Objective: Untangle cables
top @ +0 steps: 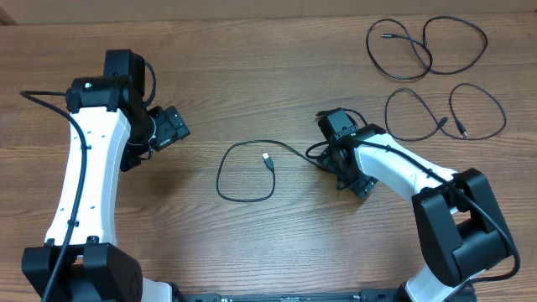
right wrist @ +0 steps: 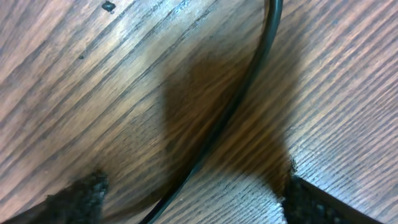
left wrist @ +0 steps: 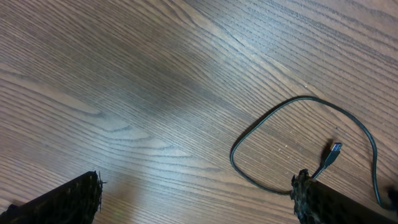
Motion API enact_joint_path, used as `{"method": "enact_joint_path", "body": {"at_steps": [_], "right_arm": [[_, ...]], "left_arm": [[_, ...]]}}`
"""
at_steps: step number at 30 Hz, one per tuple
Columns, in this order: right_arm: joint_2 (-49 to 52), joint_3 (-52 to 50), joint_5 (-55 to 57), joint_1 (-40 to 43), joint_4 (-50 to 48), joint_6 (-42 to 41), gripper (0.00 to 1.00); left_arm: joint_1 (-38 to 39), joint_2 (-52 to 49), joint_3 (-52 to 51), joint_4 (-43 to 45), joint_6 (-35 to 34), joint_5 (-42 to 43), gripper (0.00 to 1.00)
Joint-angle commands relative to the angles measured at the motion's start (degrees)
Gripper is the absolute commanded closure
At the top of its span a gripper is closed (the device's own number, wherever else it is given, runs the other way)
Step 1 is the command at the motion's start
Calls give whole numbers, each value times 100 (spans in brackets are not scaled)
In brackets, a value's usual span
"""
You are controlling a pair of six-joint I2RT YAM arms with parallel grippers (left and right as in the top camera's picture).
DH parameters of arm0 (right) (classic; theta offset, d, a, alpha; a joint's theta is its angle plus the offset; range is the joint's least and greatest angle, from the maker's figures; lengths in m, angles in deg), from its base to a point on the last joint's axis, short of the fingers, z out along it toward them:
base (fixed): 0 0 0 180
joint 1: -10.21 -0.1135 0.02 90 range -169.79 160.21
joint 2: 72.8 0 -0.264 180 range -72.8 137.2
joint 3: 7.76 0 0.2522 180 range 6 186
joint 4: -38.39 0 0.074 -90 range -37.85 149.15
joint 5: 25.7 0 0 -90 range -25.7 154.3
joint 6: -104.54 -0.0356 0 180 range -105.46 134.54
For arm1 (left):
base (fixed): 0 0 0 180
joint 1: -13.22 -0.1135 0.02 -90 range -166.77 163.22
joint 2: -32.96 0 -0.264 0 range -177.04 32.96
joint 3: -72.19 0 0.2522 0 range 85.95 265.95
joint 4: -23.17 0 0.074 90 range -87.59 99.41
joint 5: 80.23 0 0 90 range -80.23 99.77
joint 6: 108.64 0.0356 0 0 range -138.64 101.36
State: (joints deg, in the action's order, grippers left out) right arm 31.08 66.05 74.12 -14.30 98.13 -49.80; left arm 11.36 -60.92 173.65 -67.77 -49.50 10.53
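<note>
Overhead view: one cable loop (top: 245,172) lies mid-table, and two other cables (top: 424,46) sit apart at the far right. Both the right gripper (right wrist: 193,186) and the left gripper (left wrist: 196,199) have their fingers apart. The thin cord between the right fingers may slip out if they squeeze crooked.

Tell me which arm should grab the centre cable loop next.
Right. The right pincer is open and low over the table, the centre cable running between its fingers. The left pincer, also open, is off to the loop's side.
</note>
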Motion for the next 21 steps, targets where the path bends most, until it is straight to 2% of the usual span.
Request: {"method": "enact_joint_path", "body": {"at_steps": [1,4,14,16,18,19,21], "right_arm": [[-7,-70,-81,-15,-26,-39,19],[-7,-70,-87,-15,-20,-35,30],[-11,-66,-92,-15,63,-37,78],[-15,-35,-92,-15,129,-33,83],[-28,37,-85,-15,254,-13,93],[-39,87,-85,-15,348,-13,96],[-72,240,-83,-15,584,-13,96]], "left_arm": [[50,-52,42,-20,151,-74,0],[50,-52,42,-22,151,-74,1],[50,-52,42,-57,151,-74,1],[50,-52,42,-59,151,-74,1],[50,-52,42,-59,149,-74,0],[52,-52,42,-59,149,-74,0],[50,-52,42,-55,149,-74,0]]}}
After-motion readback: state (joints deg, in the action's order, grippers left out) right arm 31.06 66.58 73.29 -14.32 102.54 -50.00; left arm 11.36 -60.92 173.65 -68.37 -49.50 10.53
